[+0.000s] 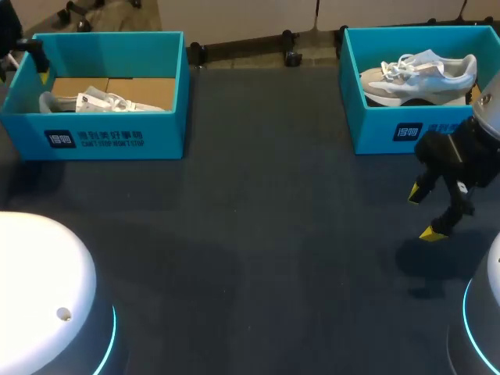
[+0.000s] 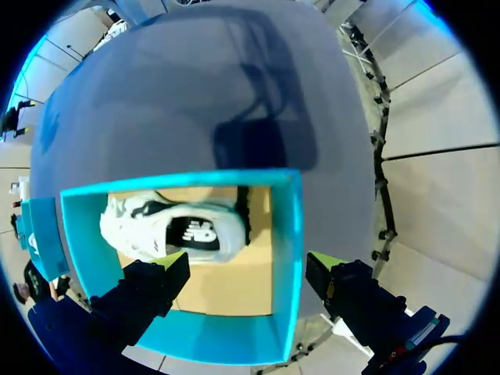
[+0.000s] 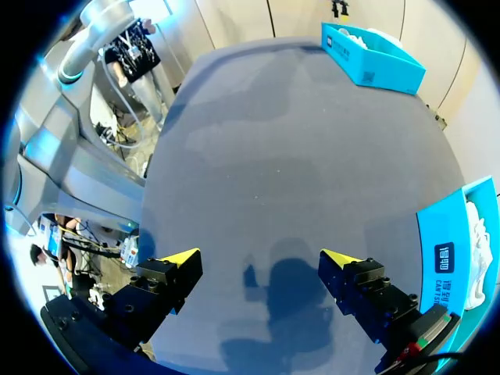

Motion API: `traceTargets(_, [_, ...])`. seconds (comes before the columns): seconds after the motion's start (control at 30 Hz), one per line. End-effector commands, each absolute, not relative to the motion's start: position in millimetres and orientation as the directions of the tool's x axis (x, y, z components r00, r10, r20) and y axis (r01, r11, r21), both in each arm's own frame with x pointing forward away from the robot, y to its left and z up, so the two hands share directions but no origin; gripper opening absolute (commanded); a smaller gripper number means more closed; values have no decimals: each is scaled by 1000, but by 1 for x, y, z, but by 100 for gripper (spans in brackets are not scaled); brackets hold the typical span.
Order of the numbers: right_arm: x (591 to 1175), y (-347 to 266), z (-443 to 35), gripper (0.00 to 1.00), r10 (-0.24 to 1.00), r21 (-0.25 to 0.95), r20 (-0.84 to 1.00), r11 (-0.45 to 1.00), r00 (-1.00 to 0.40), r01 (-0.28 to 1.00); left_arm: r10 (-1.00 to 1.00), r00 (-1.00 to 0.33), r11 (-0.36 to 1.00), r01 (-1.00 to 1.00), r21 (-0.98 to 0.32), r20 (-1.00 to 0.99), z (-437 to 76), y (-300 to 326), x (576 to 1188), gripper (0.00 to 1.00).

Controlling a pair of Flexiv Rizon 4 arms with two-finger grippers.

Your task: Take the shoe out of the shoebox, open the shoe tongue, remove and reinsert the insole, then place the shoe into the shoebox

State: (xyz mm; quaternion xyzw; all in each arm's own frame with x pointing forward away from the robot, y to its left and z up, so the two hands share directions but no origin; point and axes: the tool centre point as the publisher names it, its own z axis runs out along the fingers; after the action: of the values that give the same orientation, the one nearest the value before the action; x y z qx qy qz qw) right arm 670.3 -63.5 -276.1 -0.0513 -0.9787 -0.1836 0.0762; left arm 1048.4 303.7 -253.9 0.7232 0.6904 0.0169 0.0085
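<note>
**Asker:** What is closest to your right arm?

**Me:** My right gripper (image 3: 260, 258) hangs over the dark table (image 3: 289, 156) with its yellow-tipped fingers spread wide and nothing between them. Its shadow falls on the cloth just ahead of it. In the head view, that gripper (image 1: 423, 212) sits just in front of the right shoebox (image 1: 391, 129) without touching it.

**Asker:** And the shoe there?

**Me:** The right shoe (image 1: 418, 74), pale with white laces, stands upright on its sole inside that box. From the right wrist, I see the box (image 3: 449, 262) beside my gripper and a strip of white shoe (image 3: 476, 234) over its wall.

**Asker:** What about the left side?

**Me:** My left gripper (image 2: 246, 262) is also parted wide and holds nothing. It hangs above the left shoebox (image 2: 285, 250), with one finger over the box's far corner and the other outside its side wall. The left shoe (image 2: 187, 230) stands on its sole on the brown floor of the box, ahead of my fingers and apart from them.

**Asker:** Where is that box on the table?

**Me:** It sits at the far left corner (image 1: 117, 137), well apart from the right box, with the white shoe (image 1: 101, 100) low inside it. From the right wrist, it is the teal box (image 3: 371, 58) at the table's far end.
</note>
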Motion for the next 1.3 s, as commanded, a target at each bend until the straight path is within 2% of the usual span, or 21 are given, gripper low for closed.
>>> traceTargets(0.03, [670,-63,-277,100,73,349,168,928,-983,129,998,62,-63,997,42,24,-227,303,1017,100])
traceTargets(0.43, [670,-63,-277,100,73,349,168,928,-983,129,997,68,-68,998,2,35,-208,311,971,100])
traceTargets(0.6, [670,-63,-277,100,73,349,168,928,-983,129,995,97,-98,995,32,33,-206,306,955,100])
traceTargets(1.03, [670,-63,-277,100,73,349,168,928,-983,129,995,97,-98,995,32,33,-206,306,955,100])
traceTargets(1.17, [688,-66,-267,100,53,311,171,945,-984,105,995,97,-98,995,32,33,-206,306,955,100])
traceTargets(1.3, [705,-72,-260,100,84,280,179,951,-980,133,995,97,-98,995,32,33,-206,306,955,100])
